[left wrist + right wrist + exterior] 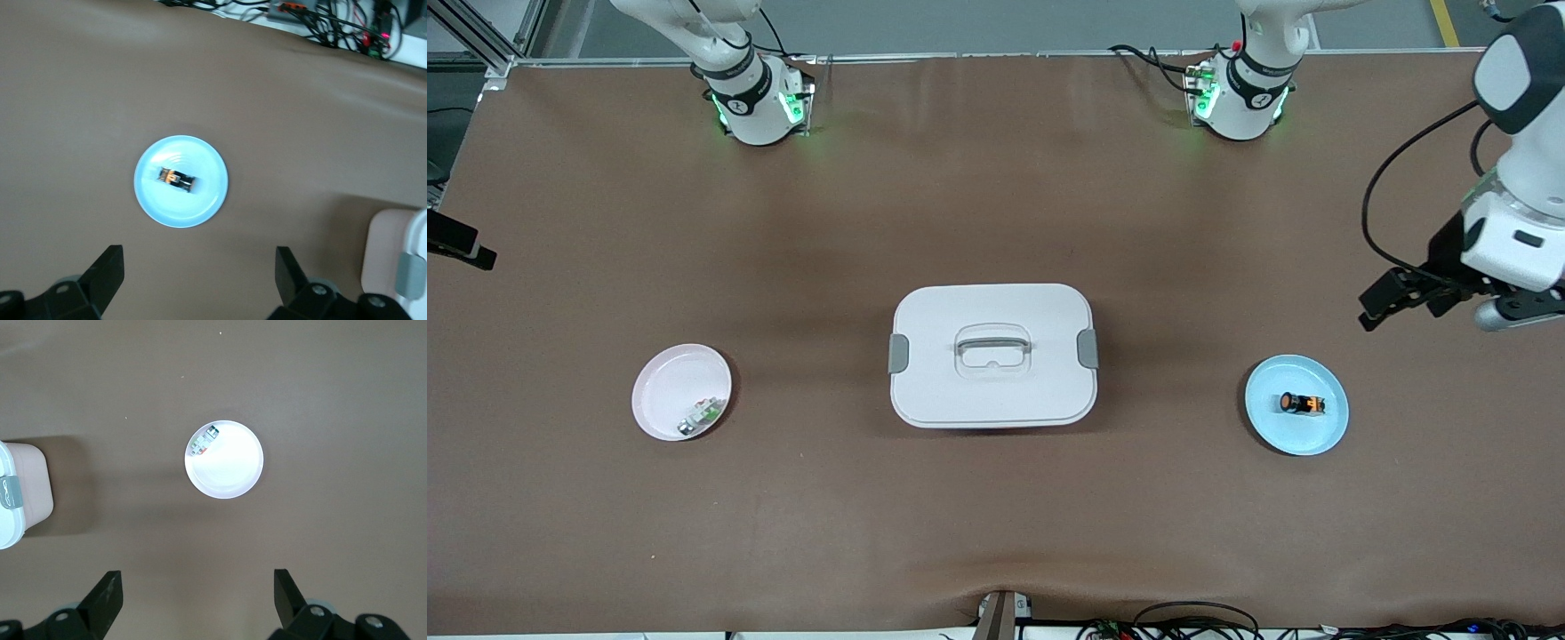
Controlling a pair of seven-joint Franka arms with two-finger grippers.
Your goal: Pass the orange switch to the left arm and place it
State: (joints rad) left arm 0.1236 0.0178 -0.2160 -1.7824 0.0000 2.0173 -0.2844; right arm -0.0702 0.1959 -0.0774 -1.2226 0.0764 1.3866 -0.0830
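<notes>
The right pincer shows only its black tip at the left edge of the front view; its own wrist view shows it, with the two fingers wide apart and nothing between them, hanging high over the worktop above the pink plate. On this plate lies only a small green-white-silver part, close to the rim. In the middle of the worktop stands the white box, lid on, latches at both short sides. Toward the left arm's end is the blue plate, and the orange switch lies on its side in the middle of it. The left pincer hangs in the air near that plate, also spread open and empty.

I judge that the task is at its end: the switch has been placed on the blue plate and let go. The next move calls for the left pincer to draw away from the plate, leaving the switch where it lies.

The left wrist view shows the switch more clearly, together with a corner of the box. The right wrist view shows the pink plate and another corner of the box, but not the switch.
</notes>
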